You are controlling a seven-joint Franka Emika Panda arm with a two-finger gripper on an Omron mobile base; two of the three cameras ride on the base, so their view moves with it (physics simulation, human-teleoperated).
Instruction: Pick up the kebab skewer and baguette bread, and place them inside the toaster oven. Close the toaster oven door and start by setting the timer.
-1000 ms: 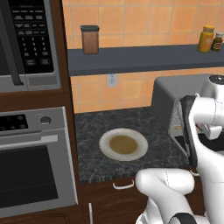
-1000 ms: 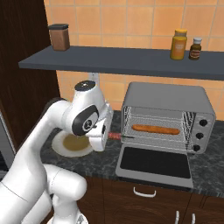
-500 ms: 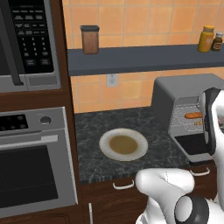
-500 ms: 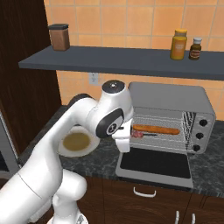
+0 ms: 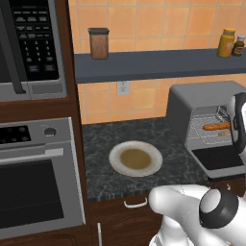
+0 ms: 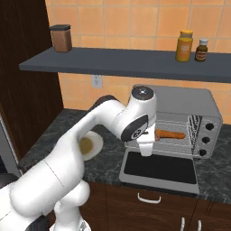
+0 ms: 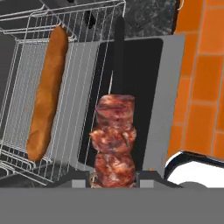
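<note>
The gripper is clamped on the skewer, holding it over the open oven door. The baguette lies on the wire rack inside the toaster oven, left of the skewer in the hand view

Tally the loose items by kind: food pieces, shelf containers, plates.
Food pieces: 2, the baguette on the oven rack and the kebab skewer in the gripper
Shelf containers: 3, canister, yellow bottle, small dark bottle
Plates: 1
Total: 6
</note>
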